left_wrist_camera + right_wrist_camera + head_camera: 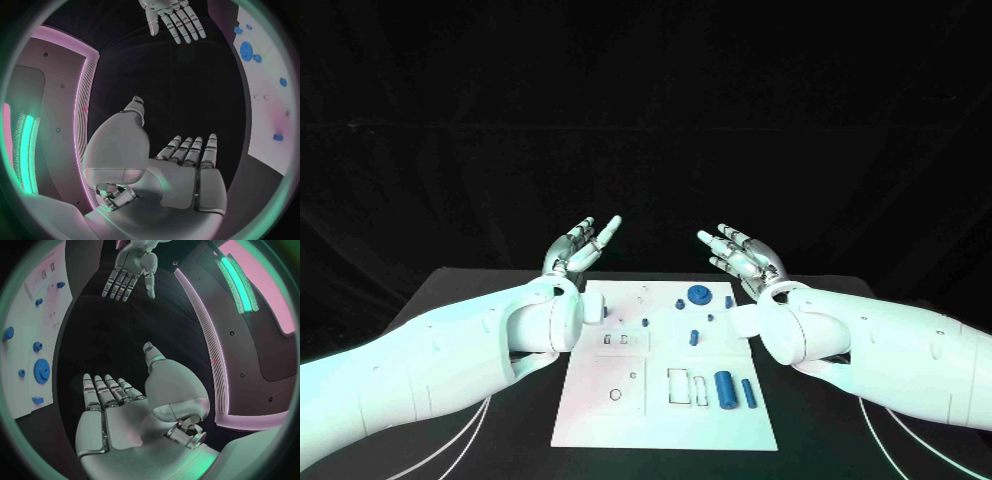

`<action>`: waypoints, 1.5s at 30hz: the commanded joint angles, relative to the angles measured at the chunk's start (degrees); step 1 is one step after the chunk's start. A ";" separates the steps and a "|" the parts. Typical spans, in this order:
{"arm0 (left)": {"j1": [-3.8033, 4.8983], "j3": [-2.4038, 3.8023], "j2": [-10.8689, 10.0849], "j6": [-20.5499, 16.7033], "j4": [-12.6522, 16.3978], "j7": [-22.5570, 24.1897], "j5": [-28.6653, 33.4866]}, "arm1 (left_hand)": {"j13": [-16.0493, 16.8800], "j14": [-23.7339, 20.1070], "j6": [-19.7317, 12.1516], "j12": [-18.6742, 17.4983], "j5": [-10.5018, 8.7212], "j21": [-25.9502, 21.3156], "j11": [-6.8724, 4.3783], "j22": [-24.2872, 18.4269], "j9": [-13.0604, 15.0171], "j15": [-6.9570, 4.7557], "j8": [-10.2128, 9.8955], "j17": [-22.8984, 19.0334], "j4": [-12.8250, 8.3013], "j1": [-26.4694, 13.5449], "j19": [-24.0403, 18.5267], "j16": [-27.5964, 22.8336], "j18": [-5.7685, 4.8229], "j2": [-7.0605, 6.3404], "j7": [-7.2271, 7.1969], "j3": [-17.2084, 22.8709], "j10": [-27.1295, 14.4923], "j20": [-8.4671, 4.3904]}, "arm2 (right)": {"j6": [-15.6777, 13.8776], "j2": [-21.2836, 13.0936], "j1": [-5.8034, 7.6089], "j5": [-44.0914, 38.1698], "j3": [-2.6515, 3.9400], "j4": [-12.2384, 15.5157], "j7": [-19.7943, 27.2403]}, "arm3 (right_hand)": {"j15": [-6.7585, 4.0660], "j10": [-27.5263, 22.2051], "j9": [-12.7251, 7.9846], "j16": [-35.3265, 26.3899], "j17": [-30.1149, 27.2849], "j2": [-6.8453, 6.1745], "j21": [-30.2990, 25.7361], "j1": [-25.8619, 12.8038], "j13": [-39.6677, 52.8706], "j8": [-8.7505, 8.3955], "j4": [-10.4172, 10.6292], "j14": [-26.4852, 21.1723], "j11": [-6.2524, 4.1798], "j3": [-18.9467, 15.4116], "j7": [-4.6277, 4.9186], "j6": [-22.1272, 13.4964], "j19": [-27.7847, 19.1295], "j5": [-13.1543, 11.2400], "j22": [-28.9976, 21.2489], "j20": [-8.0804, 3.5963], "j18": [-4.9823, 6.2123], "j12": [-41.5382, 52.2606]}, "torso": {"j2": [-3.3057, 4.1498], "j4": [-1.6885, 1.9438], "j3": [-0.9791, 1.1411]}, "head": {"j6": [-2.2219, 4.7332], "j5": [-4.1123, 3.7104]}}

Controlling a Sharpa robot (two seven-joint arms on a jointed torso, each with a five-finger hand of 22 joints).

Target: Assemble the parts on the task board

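Black drapes behind, black table below, white task board lying flat at its middle, between the two arms. Both hands raised past the board's far end, well clear of it, palms turned toward each other. Left hand: fingers straight and a little apart, holding nothing; same seen in the left wrist view, left hand flat and bare. Right hand: fingers spread, nothing in them; confirmed by the right wrist view, right hand likewise bare.

On the board: blue gear near the far end, small blue pieces around it, a small blue peg toward the middle, a thick blue cylinder and a thin blue rod lying loose side by side toward the near end, beside two empty rectangular outlines. Several sockets on the board's left half look unfilled.

Judgement: assembly barely begun, if at all. Cannot tell whether the gear is already seated or merely resting. Loose cylinder and rod plainly left to place; no part in either hand, so picking one up comes first.
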 commanded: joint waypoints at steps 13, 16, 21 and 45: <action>0.20 0.04 -4.04 6.67 2.76 0.41 -0.19 | 1.89 20.92 20.33 3.83 0.31 4.14 4.47 1.87 2.27 2.60 4.45 2.05 -0.26 10.29 11.33 4.40 3.35 2.20 6.92 4.60 21.28 1.23 | 8.22 -0.72 3.27 -25.35 -1.40 -3.95 -4.51 | -2.20 37.21 2.27 4.85 2.23 -0.54 7.65 11.61 2.16 4.81 -7.44 37.32 -1.63 2.57 7.77 30.48 17.12 0.71 3.17 0.45 3.32 4.95 | 1.28 0.38 -0.15 | -0.50 -1.16; 0.24 0.04 -4.80 6.61 3.46 0.63 -0.19 | 2.45 30.32 26.88 5.38 0.35 6.56 4.27 2.90 2.80 2.01 5.73 2.74 -1.10 11.77 18.85 6.33 3.25 2.41 6.91 4.32 30.30 1.19 | 7.75 -1.08 3.50 -27.43 -1.39 -3.91 -4.69 | -2.77 39.14 2.20 4.52 2.20 -0.65 9.39 11.72 2.12 4.53 -8.00 39.54 -2.06 2.89 7.48 33.48 21.88 0.71 3.76 0.45 3.96 4.68 | 1.55 0.46 -0.19 | -0.53 -1.23; 0.34 0.05 -6.34 6.87 5.22 0.55 -0.18 | 2.65 36.70 35.95 6.41 0.31 8.88 3.00 3.52 3.16 0.85 6.96 2.73 -2.48 12.86 26.04 6.92 3.93 3.10 6.71 3.45 39.30 1.04 | 7.09 -1.80 4.11 -30.90 -1.37 -3.88 -5.52 | -3.85 42.55 2.39 4.22 2.25 -0.94 11.86 12.18 2.16 4.05 -9.22 43.70 -2.90 3.72 6.91 39.52 28.33 0.65 4.35 0.34 4.98 4.31 | 2.27 0.86 -0.27 | -0.62 -1.56; 2.25 0.42 -14.28 9.33 18.16 -0.29 -3.10 | 2.70 47.77 44.27 6.39 0.36 13.50 0.70 4.30 2.56 -2.13 6.24 3.39 -7.08 14.50 35.40 8.07 7.79 4.50 5.22 0.58 48.21 0.54 | 15.38 -2.37 8.99 -78.18 -1.18 -4.72 -23.79 | -12.33 56.95 2.98 10.49 9.02 -6.83 29.78 11.09 2.71 4.19 -16.91 68.26 -8.98 8.42 1.56 52.96 52.35 5.18 12.47 -8.84 5.05 2.66 | 8.07 2.88 -1.39 | 0.36 -4.01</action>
